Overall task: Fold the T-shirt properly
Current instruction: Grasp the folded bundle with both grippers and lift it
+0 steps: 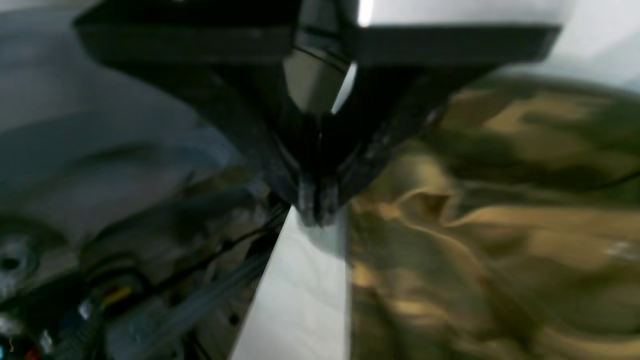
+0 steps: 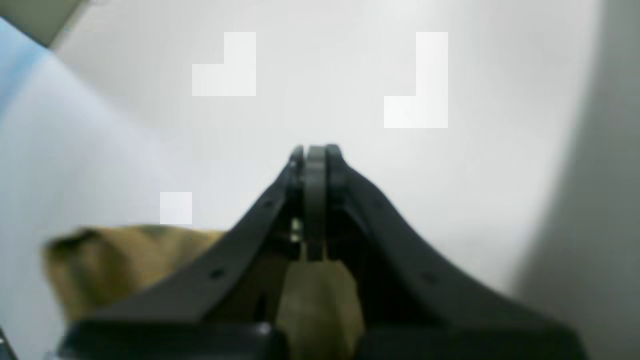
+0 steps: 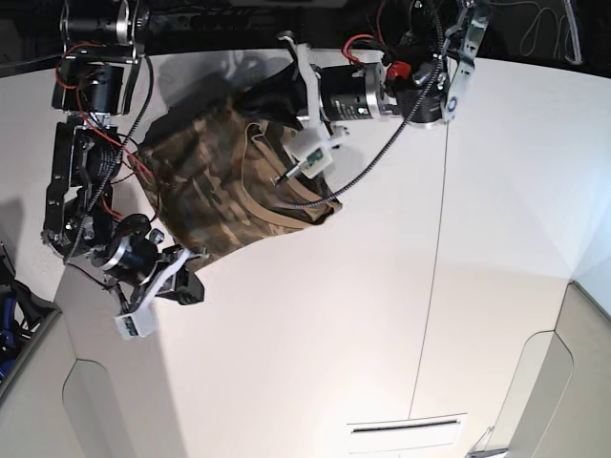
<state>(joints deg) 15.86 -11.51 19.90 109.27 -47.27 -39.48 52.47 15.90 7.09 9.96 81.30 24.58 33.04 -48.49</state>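
Hanging bunched above the white counter (image 3: 382, 315), the T-shirt (image 3: 215, 191) spreads between the two arms at the far edge. The right claw (image 2: 314, 152) has its jaws pressed together, camouflage cloth showing beneath and beside it. The left claw (image 1: 316, 205) also looks pinched together at the shirt's edge, though blur hides whether cloth is caught.

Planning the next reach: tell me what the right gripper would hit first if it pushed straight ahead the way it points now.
Probably nothing but the white table. The right gripper, its jaws together, points over bare surface; the T-shirt hangs behind and to one side.
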